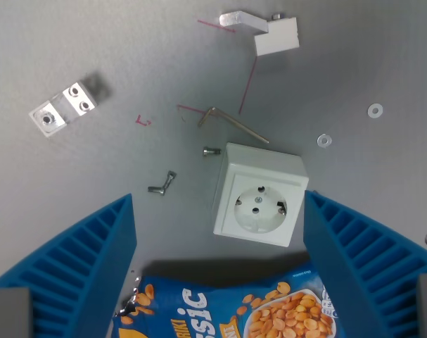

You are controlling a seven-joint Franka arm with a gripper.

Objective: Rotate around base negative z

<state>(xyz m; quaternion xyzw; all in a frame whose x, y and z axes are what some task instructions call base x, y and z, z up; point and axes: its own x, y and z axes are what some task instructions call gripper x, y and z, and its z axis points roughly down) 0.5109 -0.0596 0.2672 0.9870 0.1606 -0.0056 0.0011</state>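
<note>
You are holding the gripper (217, 282) with its blue fingers (79, 267) spread wide, a peanut packet (227, 303) sitting between them though whether gripped I cannot tell; the white socket (259, 193) is lying just ahead, clear for rotating.

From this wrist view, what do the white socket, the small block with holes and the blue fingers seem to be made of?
Socket: likely plastic, smooth matte white moulded faces. Block with holes: probably aluminium, bright machined silver with glints. Blue fingers: apparently printed or moulded plastic, ribbed matte blue.
</note>
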